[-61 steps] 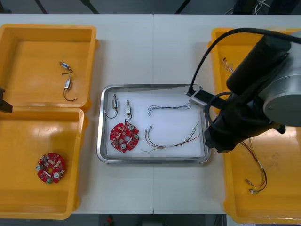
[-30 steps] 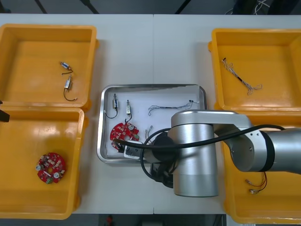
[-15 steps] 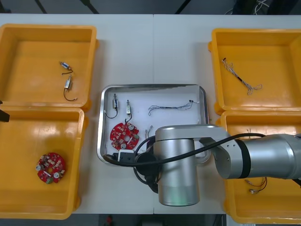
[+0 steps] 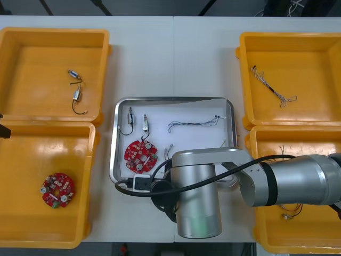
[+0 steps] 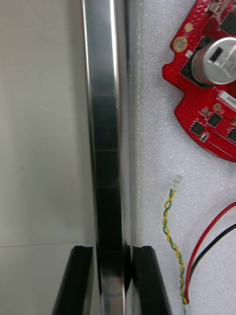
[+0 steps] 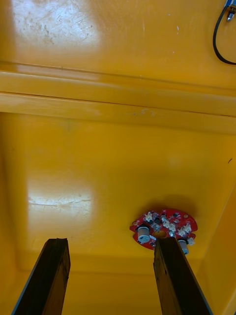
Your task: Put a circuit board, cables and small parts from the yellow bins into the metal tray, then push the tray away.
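Note:
The metal tray (image 4: pixel 170 98) lies at mid-table, white inside. It holds a round red circuit board (image 4: pixel 140 155), two small metal parts (image 4: pixel 130 116) and a blue and white cable (image 4: pixel 194 122). My right arm reaches across the tray's near edge, and its gripper (image 4: pixel 128 185) is near the middle of that edge. In the right wrist view the right gripper (image 5: pixel 110 248) is shut on the tray's rim (image 5: pixel 105 147), one finger on each side. The board (image 5: pixel 211 98) and a twisted cable (image 5: pixel 172 221) lie just inside. My left gripper (image 6: pixel 113 275) hangs open above a red board (image 6: pixel 164 226) in the near left bin.
The yellow bin at far left (image 4: pixel 53 34) holds two small metal parts (image 4: pixel 76 85). The near left bin (image 4: pixel 16 234) holds a red board (image 4: pixel 57 190). At the right, the far bin (image 4: pixel 245 80) has a cable (image 4: pixel 272 88) and the near bin (image 4: pixel 266 240) has cables (image 4: pixel 290 210).
My right arm swung from the right bins to the tray's near edge, slid left along it, and its fingers closed on the rim. The left arm moved a little nearer.

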Robot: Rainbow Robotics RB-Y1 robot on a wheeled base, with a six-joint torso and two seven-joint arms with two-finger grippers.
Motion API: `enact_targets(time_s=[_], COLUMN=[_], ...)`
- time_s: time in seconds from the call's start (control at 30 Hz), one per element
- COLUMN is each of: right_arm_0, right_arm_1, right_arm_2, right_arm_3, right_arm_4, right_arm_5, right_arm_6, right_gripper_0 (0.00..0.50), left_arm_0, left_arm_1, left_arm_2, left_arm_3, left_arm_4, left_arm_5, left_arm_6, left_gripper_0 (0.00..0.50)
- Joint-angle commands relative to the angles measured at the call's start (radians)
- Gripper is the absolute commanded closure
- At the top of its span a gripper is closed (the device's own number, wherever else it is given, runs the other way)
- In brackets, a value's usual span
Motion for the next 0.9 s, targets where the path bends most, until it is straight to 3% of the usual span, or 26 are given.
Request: enact_targets(time_s=[0.03, 0.23, 0.53, 0.9], right_arm_0=[-0.031, -0.048, -0.157, -0.247], right_arm_1=[0.025, 0.010, -0.027, -0.025], right_arm_2=[0.012, 0.012, 0.012, 0.012], right_arm_3=[-0.010, -0.010, 0.001, 0.114], right_arm_4=[0.009, 0.027, 0.032, 0.064], right_arm_5=[-0.007, -0.010, -0.020, -0.089], right_arm_6=[0.028, 0.029, 0.063, 0.110], right_gripper_0=[0.500, 0.500, 0.500, 0.500], left_arm_0=[0.017, 0.017, 0.017, 0.017], left_arm_1=[0.052, 0.052, 0.052, 0.052], left_arm_2=[0.023, 0.023, 0.023, 0.023], left_arm_3=[-0.019, -0.019, -0.019, -0.019], left_arm_4=[-0.010, -0.010, -0.010, -0.010], left_arm_5=[-0.010, -0.010, -0.010, -0.010], left_arm_6=[-0.044, -0.044, -0.044, -0.044], left_gripper_0=[0.000, 0.000, 0.000, 0.000])
